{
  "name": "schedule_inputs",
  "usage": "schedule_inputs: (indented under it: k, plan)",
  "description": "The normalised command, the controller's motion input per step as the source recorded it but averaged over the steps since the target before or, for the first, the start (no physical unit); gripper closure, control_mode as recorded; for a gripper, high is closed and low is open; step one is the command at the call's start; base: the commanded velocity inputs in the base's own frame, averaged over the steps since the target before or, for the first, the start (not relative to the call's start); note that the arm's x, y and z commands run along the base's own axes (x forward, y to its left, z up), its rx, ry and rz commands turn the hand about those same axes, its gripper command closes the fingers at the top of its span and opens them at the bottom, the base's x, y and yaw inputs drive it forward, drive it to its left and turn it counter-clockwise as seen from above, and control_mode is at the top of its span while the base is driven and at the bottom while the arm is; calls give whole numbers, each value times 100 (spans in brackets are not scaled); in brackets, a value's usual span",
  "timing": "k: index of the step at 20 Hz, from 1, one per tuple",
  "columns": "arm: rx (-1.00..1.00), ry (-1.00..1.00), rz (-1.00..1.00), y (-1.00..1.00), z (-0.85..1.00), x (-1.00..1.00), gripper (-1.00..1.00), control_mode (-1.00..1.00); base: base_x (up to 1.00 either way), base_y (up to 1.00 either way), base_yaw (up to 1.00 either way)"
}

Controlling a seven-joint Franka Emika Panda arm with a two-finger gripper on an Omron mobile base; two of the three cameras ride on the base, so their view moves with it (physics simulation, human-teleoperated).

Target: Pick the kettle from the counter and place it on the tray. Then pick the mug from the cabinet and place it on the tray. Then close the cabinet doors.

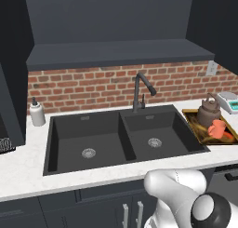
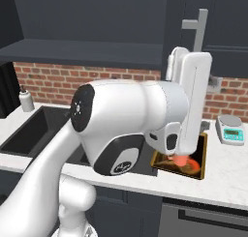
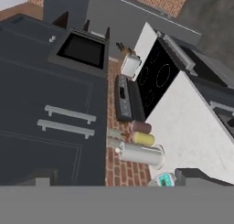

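Your arm (image 2: pixel 145 120) is reared up high with its forearm slanted in front of the cabinet door (image 2: pixel 213 33); by its wide-spread setting the gripper holds nothing. You have one kettle (image 1: pixel 208 111) and one orange mug (image 1: pixel 216 128), both on the tray (image 1: pixel 195 125) right of the double sink (image 1: pixel 116 138)

White arm (image 2: pixel 121 125) raised, forearm slanted, gripper jaws spread wide, nothing held

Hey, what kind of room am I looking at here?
A kitchen, a rendered one: a black double sink with a faucet set in a white counter, a brick backsplash behind it, and a black stovetop.
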Motion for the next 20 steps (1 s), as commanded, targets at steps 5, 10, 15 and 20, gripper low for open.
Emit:
schedule_inputs:
  k: [5, 10, 15, 20]
  plan:
    - [-7, 5, 0, 2, -13, 48, -100, -100, 0, 0, 0]
    - [-8, 5, 0, 15, -12, 39, -100, -100, 0, 0, 0]
    - [-11, 7, 1, 35, -9, 37, -100, -100, 0, 0, 0]
    - [-8, 8, 10, 52, -9, 28, -100, -100, 0, 0, 0]
